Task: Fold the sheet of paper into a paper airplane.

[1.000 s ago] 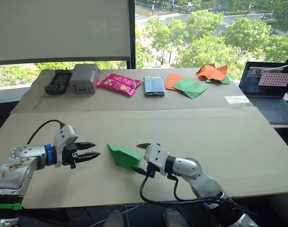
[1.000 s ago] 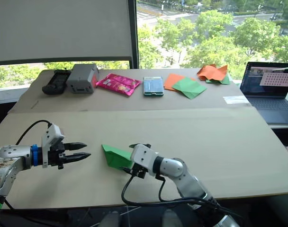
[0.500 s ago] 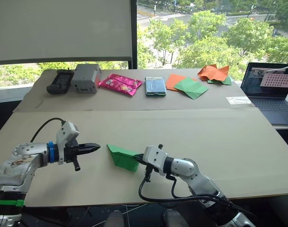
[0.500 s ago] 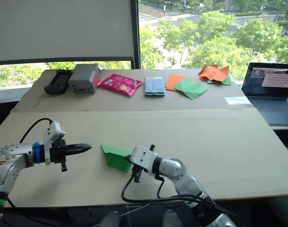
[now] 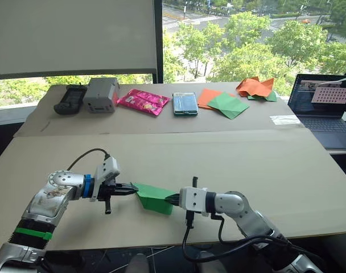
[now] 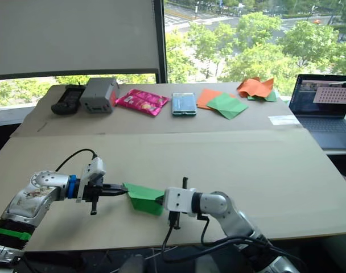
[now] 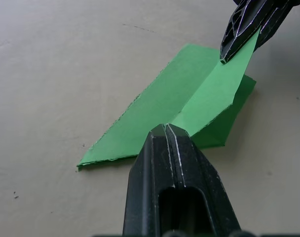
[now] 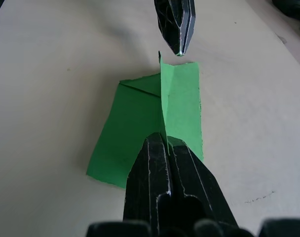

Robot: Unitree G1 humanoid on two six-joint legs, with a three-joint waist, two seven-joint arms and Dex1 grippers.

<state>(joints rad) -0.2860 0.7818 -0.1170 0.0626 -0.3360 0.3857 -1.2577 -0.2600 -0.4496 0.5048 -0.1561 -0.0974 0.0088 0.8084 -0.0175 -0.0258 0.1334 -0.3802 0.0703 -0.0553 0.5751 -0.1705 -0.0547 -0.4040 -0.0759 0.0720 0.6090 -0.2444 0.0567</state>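
the paper airplane [image 5: 155,197], a bright green folded wedge with layered flaps, sits at the near middle of the tan bench [image 5: 264,165], held between the two arms. the left tool [image 5: 131,189] has its black fingers pressed together on the wedge's left end, and the right tool [image 5: 174,199] is clenched on the opposite end, pinching a raised central flap that stands up from the flatter layers beneath. along the far side of the bench lie a black device [image 5: 69,98], a grey box [image 5: 101,94], a pink packet [image 5: 143,101], a small blue-green case, an orange sheet [image 5: 206,96] under a smooth green sheet [image 5: 229,105], and a crumpled orange-and-green heap [image 5: 256,87]. an open laptop [image 5: 324,105] stands at the far right.
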